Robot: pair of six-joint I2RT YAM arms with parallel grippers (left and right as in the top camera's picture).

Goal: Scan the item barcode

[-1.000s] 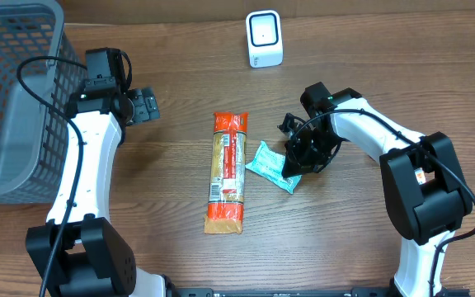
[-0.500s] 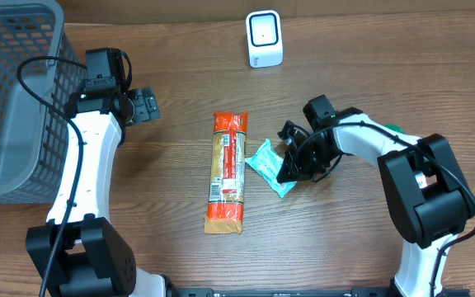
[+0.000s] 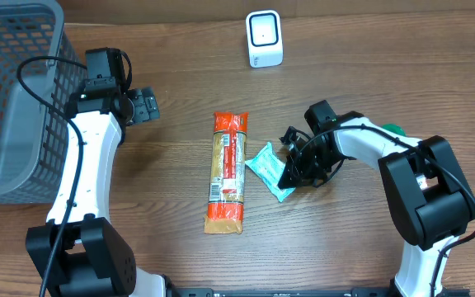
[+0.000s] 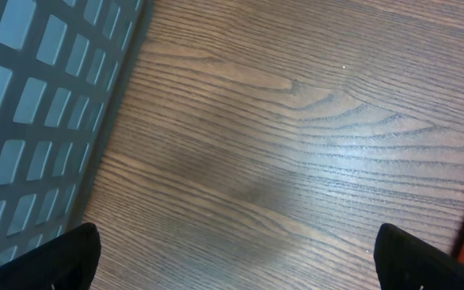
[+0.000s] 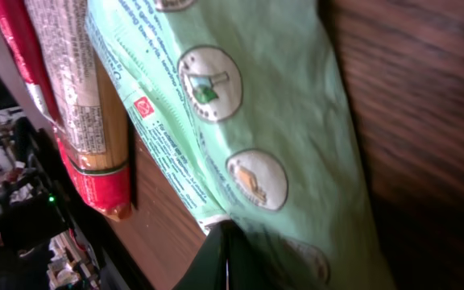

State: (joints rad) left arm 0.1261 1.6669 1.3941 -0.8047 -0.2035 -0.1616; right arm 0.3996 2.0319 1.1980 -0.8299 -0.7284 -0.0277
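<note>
A pale green packet (image 3: 266,167) lies just right of centre, its near end raised a little. My right gripper (image 3: 289,175) is shut on that packet's right edge. In the right wrist view the packet (image 5: 256,121) fills the frame and its edge runs into the closed fingertips of the gripper (image 5: 225,262). The white barcode scanner (image 3: 264,39) stands at the back of the table. My left gripper (image 3: 143,106) hangs open beside the basket, and nothing but bare wood shows between its fingers (image 4: 234,266).
A long red and orange spaghetti pack (image 3: 227,173) lies left of the green packet, close beside it (image 5: 79,105). A grey mesh basket (image 3: 15,99) fills the far left corner (image 4: 39,121). A small green thing (image 3: 396,129) peeks out behind the right arm.
My right gripper has slid down and slightly left, staying shut. The green packet has shifted with it and now looks narrower and more tilted. The left arm has not moved.
</note>
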